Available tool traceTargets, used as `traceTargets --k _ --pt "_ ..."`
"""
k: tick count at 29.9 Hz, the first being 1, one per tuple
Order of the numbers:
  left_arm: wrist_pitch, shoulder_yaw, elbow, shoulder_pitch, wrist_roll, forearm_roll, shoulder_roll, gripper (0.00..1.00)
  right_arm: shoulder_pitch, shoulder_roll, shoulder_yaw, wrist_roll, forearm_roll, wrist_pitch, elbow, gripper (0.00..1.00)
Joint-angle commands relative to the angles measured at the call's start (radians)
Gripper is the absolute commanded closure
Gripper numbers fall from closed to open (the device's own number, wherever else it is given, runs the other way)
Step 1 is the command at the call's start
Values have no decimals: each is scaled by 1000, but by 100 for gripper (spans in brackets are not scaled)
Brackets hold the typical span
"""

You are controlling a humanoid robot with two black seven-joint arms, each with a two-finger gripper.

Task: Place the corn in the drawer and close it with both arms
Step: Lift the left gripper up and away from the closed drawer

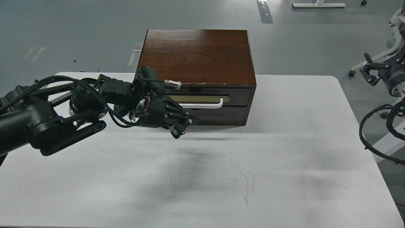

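The drawer (205, 96) sits flush with the front of the dark wooden cabinet (196, 55), with no pale inside showing, so it looks fully pushed in. The cabinet stands at the far edge of the white counter (284, 142), toward twelve o'clock. The white bar handle (205, 105) runs across the brass plate on the drawer front.

No corn shows anywhere on the counter or on top of the cabinet. Most likely it already lies inside the drawer, though that cannot be checked with the drawer shut.

The left gripper (181, 128) hangs well above the counter at about nine o'clock from the drawer front, close to the left end of the handle but not gripping it. Its jaws point down and to the right; they are dark and bunched, so I cannot tell whether they are wide or narrow, and nothing yellow shows between them.

The right gripper (368, 74) is held well away at three o'clock, off the counter edge, its jaws spread and holding nothing.

By this reading the task is at or near its end: at most a last nudge of the drawer and pulling the arm clear.
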Motion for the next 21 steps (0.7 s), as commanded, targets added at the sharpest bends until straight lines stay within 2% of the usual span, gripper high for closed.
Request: traceTargets --k 1,4,8,10,11,13,14,15,16,17,18,19,21 --pt "9 -25 0 -4 -34 -92 21 100 0 -11 1 3 0 0 -1 0" --pt "24 -99 3 -4 -48 -262 64 100 2 -16 3 5 0 0 -10 0" --pt "30 -222 20 2 -48 -703 133 100 12 -27 9 17 0 0 -24 0" --pt "30 -240 50 7 -48 -871 145 100 15 -28 9 17 0 0 -24 0" --pt "27 -245 102 8 -48 -1042 151 100 25 -30 9 18 0 0 -24 0" --pt "23 -248 179 7 -48 -1292 153 80 34 -33 11 18 0 0 -24 0" --pt "24 -248 228 7 -48 -1441 153 61 34 -33 11 17 0 0 -24 0" --pt "24 -248 229 7 -48 -1442 153 61 34 -33 11 17 0 0 -24 0" --pt "12 -249 280 7 -44 -1573 159 48 37 -33 11 17 0 0 -24 0" --pt "3 -251 329 8 17 -1703 173 27 39 -33 11 15 0 0 -24 0" --pt "0 -251 351 11 47 -1767 176 18 42 -33 11 14 0 0 -24 0" --pt "-6 -251 391 16 88 -1893 177 13 48 -31 15 15 2 0 -24 0" --pt "-8 -251 451 30 119 -2058 173 7 54 -31 17 11 2 0 -24 0"
